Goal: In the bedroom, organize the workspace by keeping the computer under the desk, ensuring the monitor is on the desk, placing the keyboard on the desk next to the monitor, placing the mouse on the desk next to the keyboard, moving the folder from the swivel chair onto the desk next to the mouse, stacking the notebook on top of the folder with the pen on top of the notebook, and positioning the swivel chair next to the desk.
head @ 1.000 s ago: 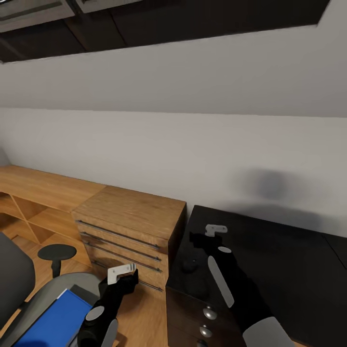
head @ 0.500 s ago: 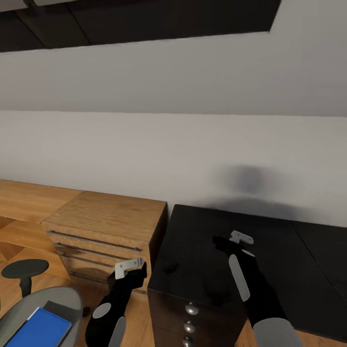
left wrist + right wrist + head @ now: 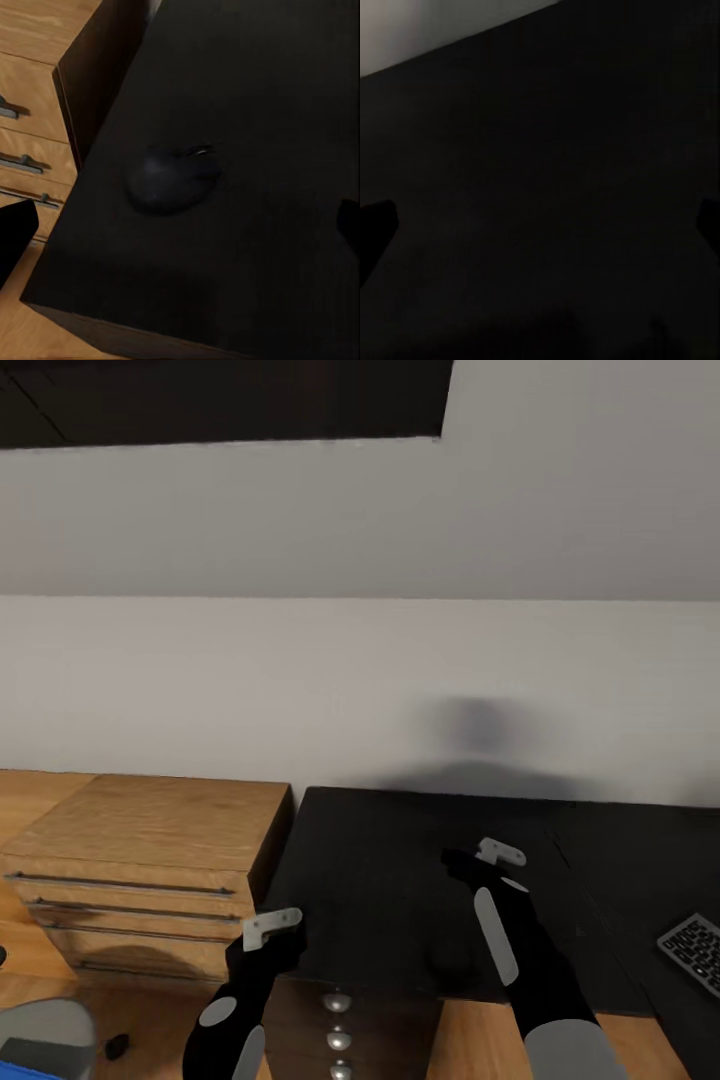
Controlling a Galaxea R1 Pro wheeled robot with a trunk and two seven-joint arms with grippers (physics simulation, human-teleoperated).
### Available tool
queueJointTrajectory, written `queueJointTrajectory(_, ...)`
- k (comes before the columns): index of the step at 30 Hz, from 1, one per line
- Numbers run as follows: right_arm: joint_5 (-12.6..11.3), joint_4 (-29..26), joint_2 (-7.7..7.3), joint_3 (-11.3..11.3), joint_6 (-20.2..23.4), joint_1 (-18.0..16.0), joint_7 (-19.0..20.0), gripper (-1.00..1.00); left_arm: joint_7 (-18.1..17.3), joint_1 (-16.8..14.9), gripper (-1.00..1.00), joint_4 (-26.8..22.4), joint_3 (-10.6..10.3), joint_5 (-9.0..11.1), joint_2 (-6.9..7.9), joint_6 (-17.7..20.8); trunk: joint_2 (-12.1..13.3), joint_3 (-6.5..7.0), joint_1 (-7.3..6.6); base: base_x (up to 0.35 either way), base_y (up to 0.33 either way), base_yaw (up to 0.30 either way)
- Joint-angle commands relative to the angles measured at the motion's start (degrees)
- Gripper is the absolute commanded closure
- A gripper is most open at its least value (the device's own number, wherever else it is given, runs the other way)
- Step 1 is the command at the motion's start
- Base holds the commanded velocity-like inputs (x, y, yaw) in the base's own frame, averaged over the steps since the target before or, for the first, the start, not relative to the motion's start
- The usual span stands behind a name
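The desk (image 3: 400, 860) has a glossy black top and a drawer unit with round silver knobs (image 3: 337, 1002). A dark grey mouse (image 3: 171, 176) lies on the desk top near its corner, ahead of my open left gripper (image 3: 180, 232), which holds nothing. In the head view that left gripper (image 3: 270, 932) hovers at the desk's front left corner. My right gripper (image 3: 478, 857) hangs open over the bare middle of the desk top (image 3: 555, 187). The keyboard (image 3: 695, 950) shows partly at the right edge. The swivel chair's grey seat (image 3: 45, 1038) and a sliver of blue folder (image 3: 15, 1072) sit at the bottom left.
A low light-wood cabinet (image 3: 150, 830) with long bar handles stands against the desk's left side. A plain grey wall (image 3: 360, 680) runs behind both. Wooden floor (image 3: 470, 1040) shows below the desk's front edge.
The camera has swung to the right: cabinet, chair and folder slid toward the left edge, and the keyboard came into view at the right. Both grippers stay open and empty.
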Motion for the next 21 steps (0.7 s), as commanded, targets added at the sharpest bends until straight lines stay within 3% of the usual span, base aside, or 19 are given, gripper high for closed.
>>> queueJointTrajectory(1,-0.57,-0.01,0.05,0.01,0.12,-0.04,-0.35,-1.00,0.58,-0.03,-1.00,0.13,-0.04,0.63,0.01,0.16,-0.04,-0.05,0.00,0.000,-0.092,-0.288)
queueJointTrajectory(21,-0.52,0.01,0.08,0.15,0.05,-0.04,-0.19,-1.00,0.74,-0.03,-1.00,0.09,0.48,0.76,0.00,0.10,-0.04,0.32,0.00,0.000,-0.013,-0.289)
